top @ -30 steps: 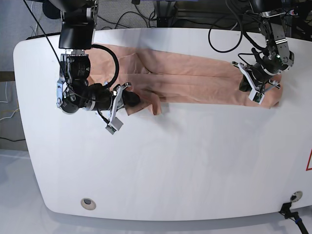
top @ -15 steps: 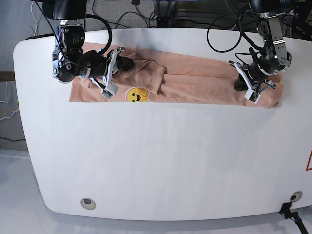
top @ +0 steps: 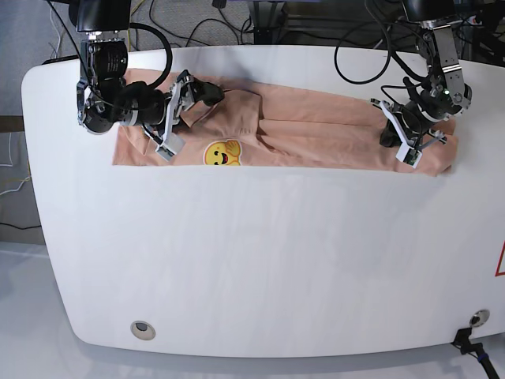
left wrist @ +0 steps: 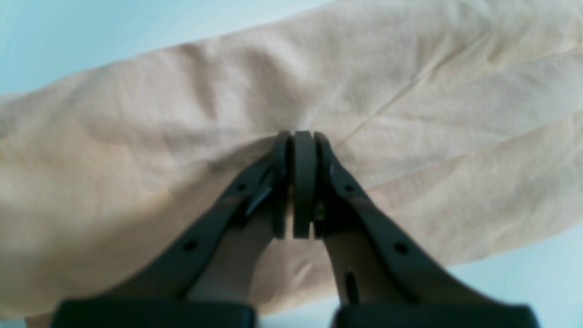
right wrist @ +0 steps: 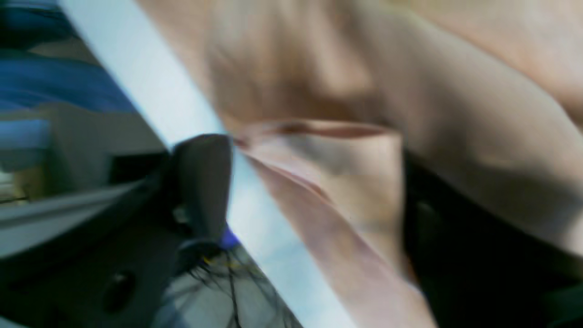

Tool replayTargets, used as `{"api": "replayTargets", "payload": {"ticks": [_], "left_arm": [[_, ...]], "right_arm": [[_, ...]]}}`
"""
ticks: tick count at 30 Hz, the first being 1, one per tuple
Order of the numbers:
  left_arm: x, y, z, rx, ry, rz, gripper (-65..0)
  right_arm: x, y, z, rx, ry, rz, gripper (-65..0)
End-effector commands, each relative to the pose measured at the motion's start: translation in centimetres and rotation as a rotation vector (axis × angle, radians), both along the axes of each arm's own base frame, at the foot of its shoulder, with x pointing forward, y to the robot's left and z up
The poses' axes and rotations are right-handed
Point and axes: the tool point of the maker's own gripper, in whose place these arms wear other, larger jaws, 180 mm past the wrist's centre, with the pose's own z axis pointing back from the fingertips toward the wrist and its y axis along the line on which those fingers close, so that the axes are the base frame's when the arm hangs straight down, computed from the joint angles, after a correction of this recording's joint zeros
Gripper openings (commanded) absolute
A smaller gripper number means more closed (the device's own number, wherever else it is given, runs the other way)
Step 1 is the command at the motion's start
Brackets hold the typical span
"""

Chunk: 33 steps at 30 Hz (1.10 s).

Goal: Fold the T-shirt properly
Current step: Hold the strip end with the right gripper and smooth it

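The peach T-shirt (top: 316, 130) lies as a long folded band across the far side of the table, its yellow smiley print (top: 222, 152) facing up. My right gripper (top: 203, 103) hovers over the band's left part, open. In the blurred right wrist view its fingers (right wrist: 200, 182) stand wide apart with a loose fold of the T-shirt (right wrist: 337, 173) between them. My left gripper (top: 388, 136) hovers over the band's right end. The left wrist view shows this gripper (left wrist: 298, 141) shut and empty above the T-shirt (left wrist: 182, 114).
The white table (top: 260, 260) has a rounded front edge with a round hole (top: 141, 328) at the front left. Black cables (top: 237, 28) and equipment crowd the space behind the far edge. A cable end (top: 472, 343) sits at the front right corner.
My right gripper drew back a flap at the left part of the T-shirt, uncovering the smiley print, then opened. The left gripper barely moved.
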Motion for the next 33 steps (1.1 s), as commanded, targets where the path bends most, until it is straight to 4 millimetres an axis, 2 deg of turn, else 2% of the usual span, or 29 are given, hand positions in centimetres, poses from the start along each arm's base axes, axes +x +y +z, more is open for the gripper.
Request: {"api": "replayTargets", "payload": {"ticks": [1, 4, 9, 13, 16, 18, 21, 25, 28, 33], "left_arm": [[0.4, 0.5, 0.5, 0.014, -0.014, -0.003, -64.9], [0.5, 0.5, 0.6, 0.014, -0.015, -0.003, -64.9], [1.1, 0.5, 0.8, 0.011, -0.024, 0.000, -64.9], [1.1, 0.5, 0.8, 0.011, -0.024, 0.000, -64.9], [1.1, 0.5, 0.8, 0.011, -0.024, 0.000, -64.9], [1.1, 0.5, 0.8, 0.011, -0.024, 0.000, -64.9], [1.1, 0.5, 0.8, 0.011, -0.024, 0.000, -64.9], [1.1, 0.5, 0.8, 0.011, -0.025, 0.000, -64.9], [1.1, 0.5, 0.8, 0.011, -0.025, 0.000, -64.9], [1.2, 0.5, 1.0, 0.011, -0.030, 0.000, -64.9]], "right_arm": [[1.0, -0.2, 2.1, 0.064, -0.055, -0.003, -20.1], [1.1, 0.1, 3.2, 0.127, -0.062, -0.004, -20.1], [1.4, -1.0, 3.4, 0.112, -0.070, -0.018, -20.1], [3.3, -3.4, 3.7, 0.108, -0.094, -0.120, -20.1], [5.1, -4.4, 4.0, 0.121, -0.108, -0.165, -20.1], [5.6, -4.7, 3.7, 0.130, -0.100, -0.185, -20.1], [5.3, -4.4, 3.5, 0.135, -0.091, -0.183, -20.4], [4.2, -4.8, 1.2, 0.040, -0.047, -0.184, -20.6], [3.7, -5.2, -0.8, -0.063, -0.022, -0.180, -26.4], [4.3, -5.6, -1.9, -0.138, -0.053, -0.209, -44.5]]}}
